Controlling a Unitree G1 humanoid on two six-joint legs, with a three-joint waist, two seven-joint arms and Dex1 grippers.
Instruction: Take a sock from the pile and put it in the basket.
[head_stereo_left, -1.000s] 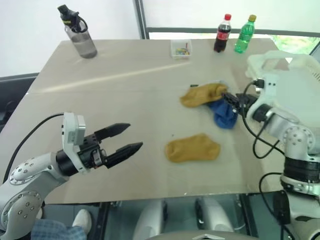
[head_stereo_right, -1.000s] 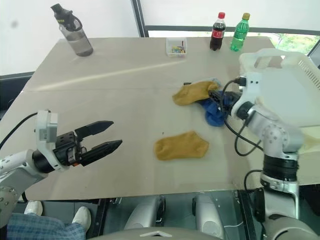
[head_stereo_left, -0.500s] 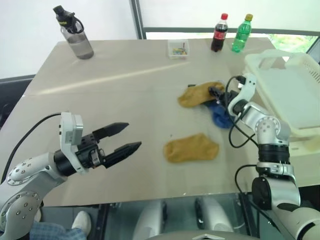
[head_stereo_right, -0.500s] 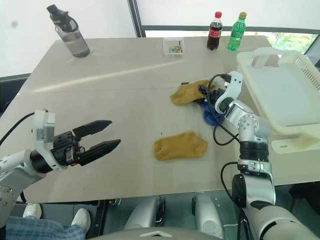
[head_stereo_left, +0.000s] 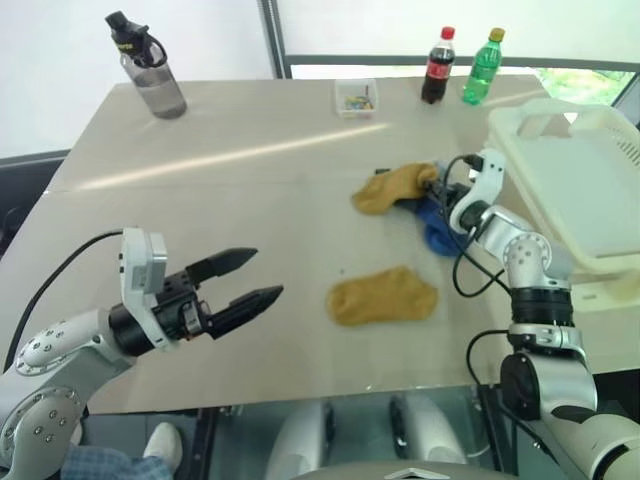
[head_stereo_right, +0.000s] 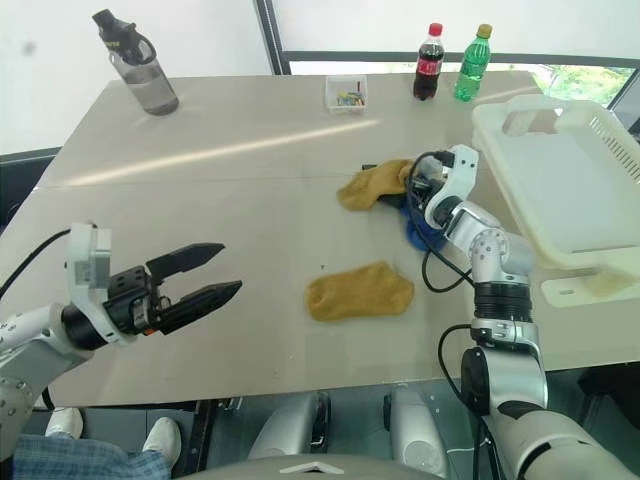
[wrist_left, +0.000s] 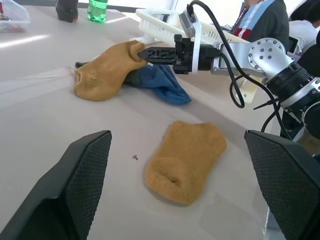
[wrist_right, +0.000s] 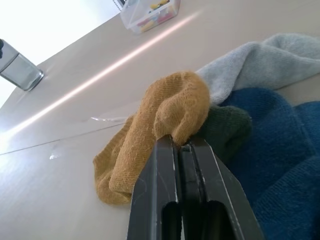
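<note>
- Right hand (wrist_right: 181, 145) is pinched tight on a fold of the mustard sock (head_stereo_left: 392, 187) at the pile (head_stereo_left: 425, 200); the fingers meet with cloth bunched at their tips.
- Pile lies on the table (head_stereo_left: 250, 180), right of centre, near the basket (head_stereo_left: 585, 190) but apart from it. Blue sock (wrist_right: 280, 150), dark green sock (wrist_right: 227, 127) and grey sock (wrist_right: 260, 62) lie against the held one.
- A second mustard sock (head_stereo_left: 384, 295) lies flat by itself, nearer the table's front edge.
- Left hand (head_stereo_left: 250, 280) hangs wide, gripping nothing, well apart from the pile.
- Judgement on the step: lift straight up first so the sock peels free of its neighbours; the green one sits right under the fingertips and may drag along. Check that one sock hangs before swinging right over the basket rim.
- The bite looks shallow, so slow carrying is safer.
- Writing: bottle (head_stereo_left: 434, 67) has a red label, green bottle (head_stereo_left: 479, 67) beside it; no text is legible. Small clear box (head_stereo_left: 357, 97) and grey flask (head_stereo_left: 148, 65): nothing readable.
</note>
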